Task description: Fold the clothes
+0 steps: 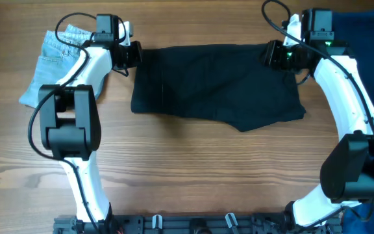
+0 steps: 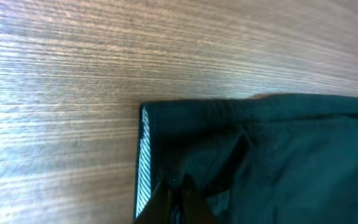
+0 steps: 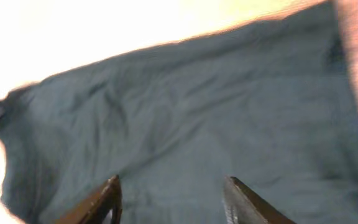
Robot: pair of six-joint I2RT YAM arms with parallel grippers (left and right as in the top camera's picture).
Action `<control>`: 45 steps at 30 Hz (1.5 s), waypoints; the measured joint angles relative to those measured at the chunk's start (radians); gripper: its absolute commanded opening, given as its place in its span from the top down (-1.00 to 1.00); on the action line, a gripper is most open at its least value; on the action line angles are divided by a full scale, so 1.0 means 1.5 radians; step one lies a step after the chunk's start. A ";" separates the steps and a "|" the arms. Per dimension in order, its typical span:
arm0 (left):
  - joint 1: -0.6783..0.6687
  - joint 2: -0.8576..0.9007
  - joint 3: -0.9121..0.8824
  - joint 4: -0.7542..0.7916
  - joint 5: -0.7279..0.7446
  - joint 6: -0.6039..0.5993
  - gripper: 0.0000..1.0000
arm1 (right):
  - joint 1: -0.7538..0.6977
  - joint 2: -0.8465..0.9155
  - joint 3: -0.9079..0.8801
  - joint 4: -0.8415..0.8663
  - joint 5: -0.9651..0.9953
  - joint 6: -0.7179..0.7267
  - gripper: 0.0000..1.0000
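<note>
Wooden table (image 1: pixel 193 162), dark shorts (image 1: pixel 216 84) spread flat, left tool (image 2: pixel 178 202) pinching one corner, right tool (image 3: pixel 171 186) splayed over cloth, jeans (image 1: pixel 50 68) beside.

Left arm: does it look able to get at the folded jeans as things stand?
Probably yes. The jeans lie right beside the left arm, with nothing visible in the way. Its fingers sit at the corner of the black garment, though, so it would have to leave that first.

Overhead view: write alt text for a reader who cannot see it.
A black garment lies spread flat on a wooden table, with the left gripper and right gripper at its two far corners. Folded denim sits at the far left.
</note>
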 measured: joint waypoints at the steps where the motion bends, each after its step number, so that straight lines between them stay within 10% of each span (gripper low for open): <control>1: 0.001 -0.011 0.000 -0.007 0.002 0.000 0.92 | -0.007 0.000 0.000 0.011 0.014 0.008 -0.18; 18: -0.010 -0.188 0.000 -0.196 0.022 -0.001 0.90 | -0.093 0.218 0.000 0.355 -0.010 0.063 -0.21; 28: -0.032 -0.188 0.000 -0.194 0.022 -0.001 0.92 | -0.092 0.226 0.000 0.358 -0.051 0.054 -0.27; 36: -0.032 -0.188 0.000 -0.197 0.023 -0.005 0.92 | -0.092 0.276 0.000 0.358 -0.074 0.045 0.87; 45: -0.032 -0.229 0.000 -0.200 0.022 -0.005 0.92 | -0.118 0.163 -0.001 0.273 -0.166 -0.007 0.91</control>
